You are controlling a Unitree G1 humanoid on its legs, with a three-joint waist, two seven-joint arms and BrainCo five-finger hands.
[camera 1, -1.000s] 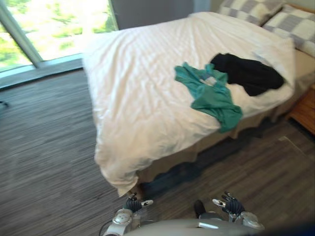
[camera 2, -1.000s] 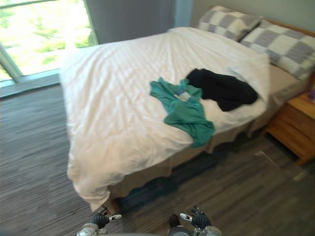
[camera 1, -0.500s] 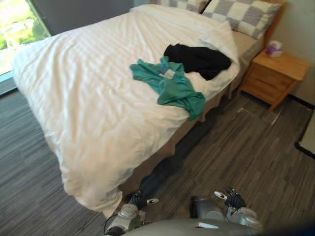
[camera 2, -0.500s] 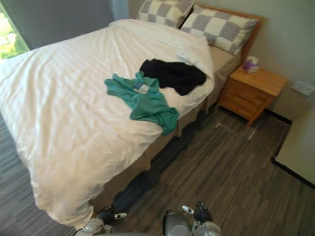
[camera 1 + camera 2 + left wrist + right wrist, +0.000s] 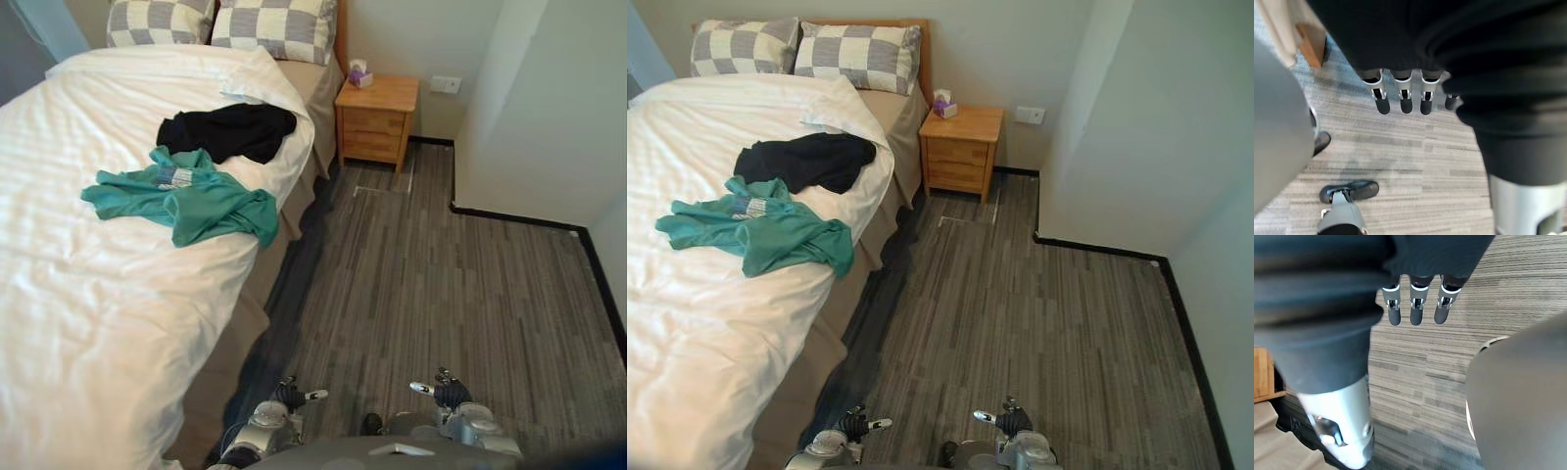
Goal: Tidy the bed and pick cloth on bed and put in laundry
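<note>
A teal cloth lies crumpled on the white duvet of the bed, close to the bed's near side edge. A black cloth lies just beyond it, touching it, toward the pillows. My left hand and right hand hang low over the floor beside the bed, far from both cloths. Both are open and hold nothing. The wrist views show the left hand's straight fingers and the right hand's straight fingers above bare floor.
Two checked pillows lie at the head of the bed. Beside them stands a wooden nightstand bearing a tissue box. A white wall corner juts in at the right. Striped grey floor runs between bed and wall.
The camera has swung to the right: the bed has slid to the picture's left, and the nightstand and wall have come into view. Both hands hang as before.
</note>
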